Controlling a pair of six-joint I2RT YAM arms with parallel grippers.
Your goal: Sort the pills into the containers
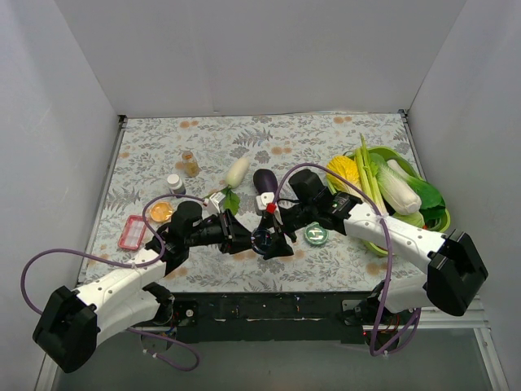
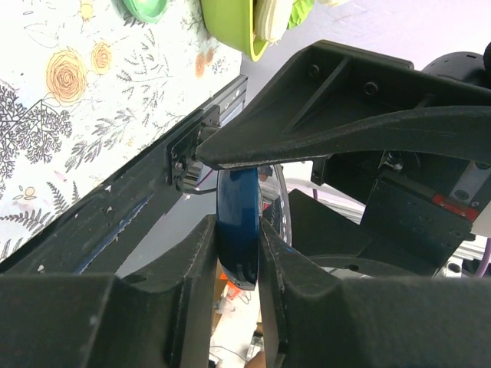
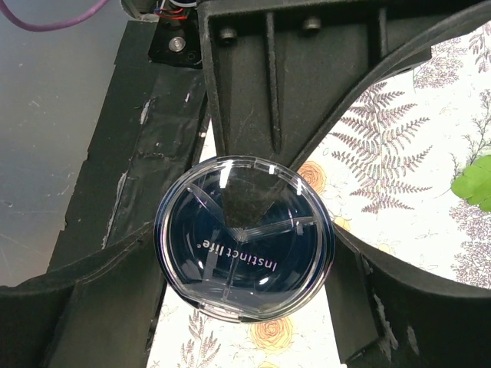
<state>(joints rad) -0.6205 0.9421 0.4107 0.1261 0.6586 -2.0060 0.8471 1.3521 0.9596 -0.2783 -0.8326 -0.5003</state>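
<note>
A round blue tin (image 1: 263, 239) with a clear lid hangs above the table's near edge, between both arms. My left gripper (image 2: 238, 257) is shut on it edge-on, and the dark blue tin (image 2: 238, 215) is pinched thin between its pads. My right gripper (image 3: 245, 261) spans the tin's (image 3: 245, 253) full width, with a finger (image 3: 130, 268) pressed against each side of the rim. The clear lid shows dividers inside and lettering. A green-topped tin (image 1: 316, 235) lies on the cloth just to the right. An amber bottle (image 1: 190, 164) stands at the back left. No pills show in any view.
A small white-capped bottle (image 1: 175, 184), an orange round tin (image 1: 161, 212) and a pink box (image 1: 132, 232) sit at the left. A white radish (image 1: 237, 171) and an eggplant (image 1: 264, 181) lie mid-table. The lime-green tray (image 1: 433, 218) of vegetables fills the right.
</note>
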